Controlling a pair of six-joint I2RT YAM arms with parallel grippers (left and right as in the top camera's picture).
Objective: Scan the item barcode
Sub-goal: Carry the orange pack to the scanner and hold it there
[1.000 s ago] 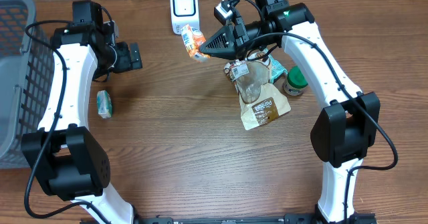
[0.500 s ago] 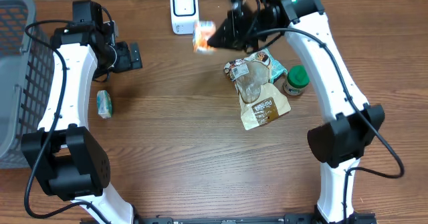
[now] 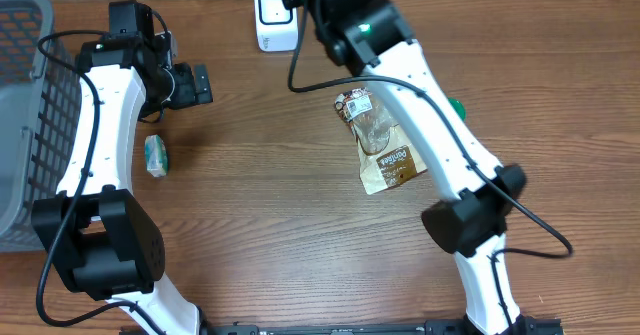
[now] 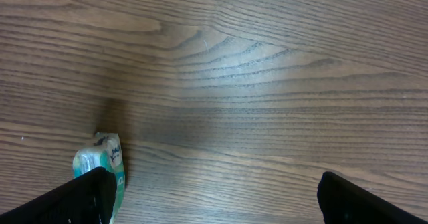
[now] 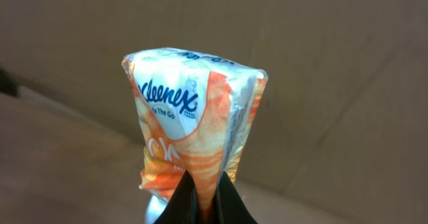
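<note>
Right hand (image 5: 204, 200) clenched on the lower edge of the Kleenex pack (image 5: 194, 110), held aloft by the barcode scanner (image 3: 273, 20). Step: presenting for scan. Next: turn the barcode side, not visible here, toward the scanner. Left hand (image 3: 195, 83) released, idle over the surface (image 4: 267, 83).

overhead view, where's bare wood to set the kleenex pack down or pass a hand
Widest bare patch: mid table, between the small green pack and the brown pouch. The front strip below the pouch is bare too. Crowded: the back, where the scanner, the right arm and the clear bag bunch together.
</note>
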